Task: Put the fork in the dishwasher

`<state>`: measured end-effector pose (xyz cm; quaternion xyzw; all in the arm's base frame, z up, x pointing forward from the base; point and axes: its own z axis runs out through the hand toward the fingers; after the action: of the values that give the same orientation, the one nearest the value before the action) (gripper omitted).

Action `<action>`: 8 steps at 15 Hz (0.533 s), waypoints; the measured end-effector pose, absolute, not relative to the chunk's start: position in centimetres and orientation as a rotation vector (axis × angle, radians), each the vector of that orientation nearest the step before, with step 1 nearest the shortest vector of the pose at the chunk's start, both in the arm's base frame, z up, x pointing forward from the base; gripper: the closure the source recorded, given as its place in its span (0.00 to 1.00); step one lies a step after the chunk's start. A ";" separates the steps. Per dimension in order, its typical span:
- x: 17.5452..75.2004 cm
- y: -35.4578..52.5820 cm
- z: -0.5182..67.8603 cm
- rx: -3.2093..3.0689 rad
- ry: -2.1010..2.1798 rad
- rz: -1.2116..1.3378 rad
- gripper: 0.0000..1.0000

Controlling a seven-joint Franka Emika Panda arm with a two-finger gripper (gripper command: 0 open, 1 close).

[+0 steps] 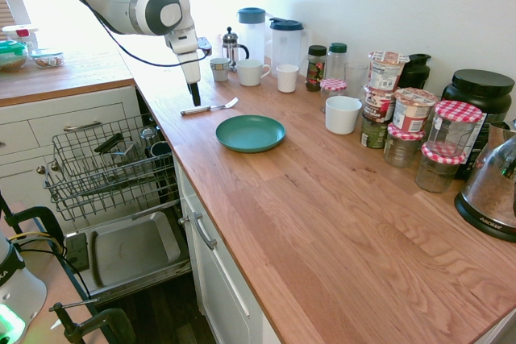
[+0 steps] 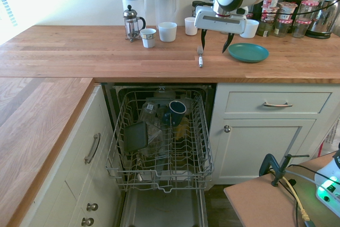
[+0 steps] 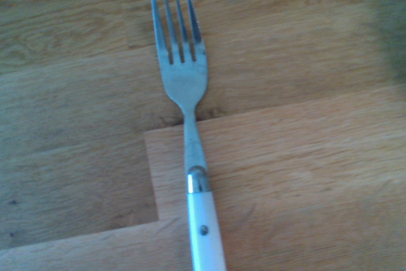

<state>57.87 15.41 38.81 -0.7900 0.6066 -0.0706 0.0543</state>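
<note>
A wooden kitchen counter (image 2: 79, 51) is carrying the fork (image 2: 200, 57), lying flat near its front edge above the open dishwasher (image 2: 162, 142). The gripper (image 2: 214, 40) is hovering high above the fork with fingers spread wide, holding nothing. A teal plate (image 2: 248, 52) is sitting to its right. The thin, flat handle may be slipping out if the fingers close off-centre.

Daylight flooded in from a window at the far left of the first exterior view, washing out the wall and the worktop (image 1: 97, 62) beneath it. The second exterior view was evenly bright, with glare in its upper left corner. Both wide-angle views bent straight edges near their borders. The wrist view was soft and bluish, with the fork (image 3: 187, 125) slightly blurred.
</note>
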 end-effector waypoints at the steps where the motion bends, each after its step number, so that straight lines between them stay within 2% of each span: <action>1: 58.4 16.4 38.4 -2.395 1.868 -0.214 0.00; 8: 63.1 18.7 35.4 -2.349 2.008 -0.268 0.00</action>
<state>63.12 18.67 35.43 -0.7571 0.6473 -0.0862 0.0200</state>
